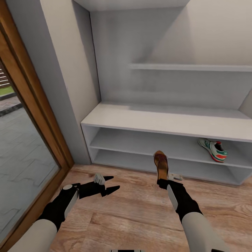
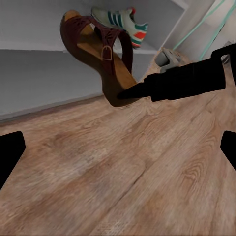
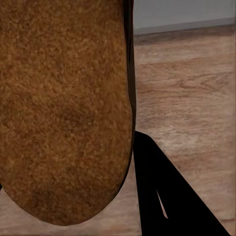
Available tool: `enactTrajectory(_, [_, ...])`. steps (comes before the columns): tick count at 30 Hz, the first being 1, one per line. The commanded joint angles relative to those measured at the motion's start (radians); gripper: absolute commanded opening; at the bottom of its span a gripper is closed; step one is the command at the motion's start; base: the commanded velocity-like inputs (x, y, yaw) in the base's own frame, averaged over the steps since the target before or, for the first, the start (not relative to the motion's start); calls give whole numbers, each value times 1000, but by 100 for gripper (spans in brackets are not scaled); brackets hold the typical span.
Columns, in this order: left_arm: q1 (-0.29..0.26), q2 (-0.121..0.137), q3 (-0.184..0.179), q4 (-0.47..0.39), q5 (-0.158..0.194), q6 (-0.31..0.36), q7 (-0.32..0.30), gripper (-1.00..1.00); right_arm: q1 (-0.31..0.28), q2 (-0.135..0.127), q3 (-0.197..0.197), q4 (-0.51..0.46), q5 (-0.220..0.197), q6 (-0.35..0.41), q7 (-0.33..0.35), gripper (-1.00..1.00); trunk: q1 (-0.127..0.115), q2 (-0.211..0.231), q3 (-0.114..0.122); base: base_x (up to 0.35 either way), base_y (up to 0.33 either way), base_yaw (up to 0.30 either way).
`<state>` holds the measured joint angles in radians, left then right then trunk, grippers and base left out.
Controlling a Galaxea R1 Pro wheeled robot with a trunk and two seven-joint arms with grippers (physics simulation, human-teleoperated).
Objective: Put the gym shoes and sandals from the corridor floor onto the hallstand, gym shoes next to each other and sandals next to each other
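My right gripper [image 1: 163, 182] pinches one brown sandal [image 1: 161, 164] by its heel, holding it raised above the corridor floor [image 1: 140, 213] before the hallstand [image 1: 168, 122]. One gym shoe [image 1: 212, 149] lies in the upper compartment (right end). My left gripper [image 1: 111, 184] hangs spread, holding nothing.

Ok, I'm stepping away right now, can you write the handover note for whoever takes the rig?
Right tool: shut on a brown sandal, held heel-end, toe up, in front of the hallstand.
Left tool: open, empty, low over the corridor floor.
Done: one gym shoe lies in the hallstand's upper open compartment, right side.
Left: set this sandal on the rack; the other sandal and second gym shoe are not in sight here, so find them and pair each beside its mate.
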<state>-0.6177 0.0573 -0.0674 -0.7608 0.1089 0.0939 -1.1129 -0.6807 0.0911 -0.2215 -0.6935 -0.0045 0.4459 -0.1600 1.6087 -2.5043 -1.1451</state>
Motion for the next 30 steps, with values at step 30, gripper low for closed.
enactTrajectory(30, [-1, -31, -7, 58, 9, 10, -2, 100, 0, 1, -1, -2, -5, 5, -5, -100, 0, 0, -1, 242, -31, 0])
